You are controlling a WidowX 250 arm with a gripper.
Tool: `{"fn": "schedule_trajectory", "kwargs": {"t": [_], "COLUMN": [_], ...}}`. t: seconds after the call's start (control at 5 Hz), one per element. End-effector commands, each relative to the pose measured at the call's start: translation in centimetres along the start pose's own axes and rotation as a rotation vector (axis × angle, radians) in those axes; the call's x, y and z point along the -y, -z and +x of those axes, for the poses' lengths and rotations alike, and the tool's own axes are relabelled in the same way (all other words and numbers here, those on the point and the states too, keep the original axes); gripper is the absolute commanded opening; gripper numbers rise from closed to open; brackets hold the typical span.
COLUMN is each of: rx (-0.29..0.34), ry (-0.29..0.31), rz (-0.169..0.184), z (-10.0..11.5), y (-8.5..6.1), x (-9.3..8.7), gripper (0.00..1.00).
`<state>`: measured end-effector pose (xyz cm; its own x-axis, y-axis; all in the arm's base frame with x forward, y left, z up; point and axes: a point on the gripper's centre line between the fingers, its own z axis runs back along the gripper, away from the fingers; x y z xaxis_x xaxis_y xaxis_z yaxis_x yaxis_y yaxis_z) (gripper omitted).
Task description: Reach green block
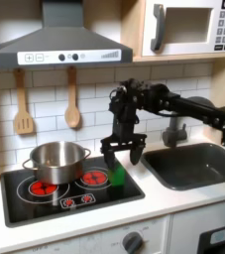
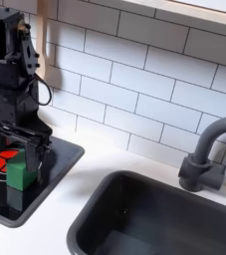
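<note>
Nearest me in the first exterior view is the white table (image 1: 173,203) edge with the toy stove's knob (image 1: 133,241) below it. On top lies the black cooktop (image 1: 25,203), its two red burner rings showing. The green block (image 1: 117,176) sits on the right-hand part of the cooktop, near its right edge, beside the right burner; in the second exterior view the green block (image 2: 20,174) stands upright at the picture's left on the dark plate.

My hand (image 1: 122,152) hangs right above the block with its fingers spread and pointing down, nothing held. In the second exterior view my hand (image 2: 17,149) straddles the block top; whether a finger already touches it I cannot tell.

To the first exterior view's left, the steel pot (image 1: 56,162) stands at the cooktop's back, behind the burners, close to my reach. To the right lies the dark sink (image 1: 198,164) with its grey faucet (image 2: 206,154). Farther back are the tiled wall, two wooden utensils (image 1: 23,104) hanging on it, the hood and the microwave (image 1: 193,28).

My worry: the block is small, so if I drop off-centre a fingertip could land on its top and tip or skid it toward the cooktop's edge. A leftward drift could knock the pot.
</note>
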<state>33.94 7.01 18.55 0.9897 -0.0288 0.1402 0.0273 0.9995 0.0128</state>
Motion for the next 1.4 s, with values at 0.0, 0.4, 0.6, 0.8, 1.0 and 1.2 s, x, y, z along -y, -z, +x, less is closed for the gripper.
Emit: {"fn": "schedule_trajectory", "kwargs": {"t": [0.0, 0.4, 0.6, 0.8, 1.0, 1.2], "rx": [-0.03, -0.029, -0.041, -0.055, -0.082, -0.071], "ry": [0.015, 0.019, 0.02, 0.003, -0.008, 0.002], "rz": [-0.005, -0.014, -0.014, -0.016, -0.021, -0.018], "z": [0.3, 0.8, 0.8, 1.1, 1.1, 1.4], "y": [2.0, 3.3, 4.0, 4.9, 5.8, 5.5], "x": [0.0, 0.1, 0.2, 0.0, -0.1, 0.1], "gripper": [1.0, 1.0, 1.0, 1.0, 1.0, 1.0]}}
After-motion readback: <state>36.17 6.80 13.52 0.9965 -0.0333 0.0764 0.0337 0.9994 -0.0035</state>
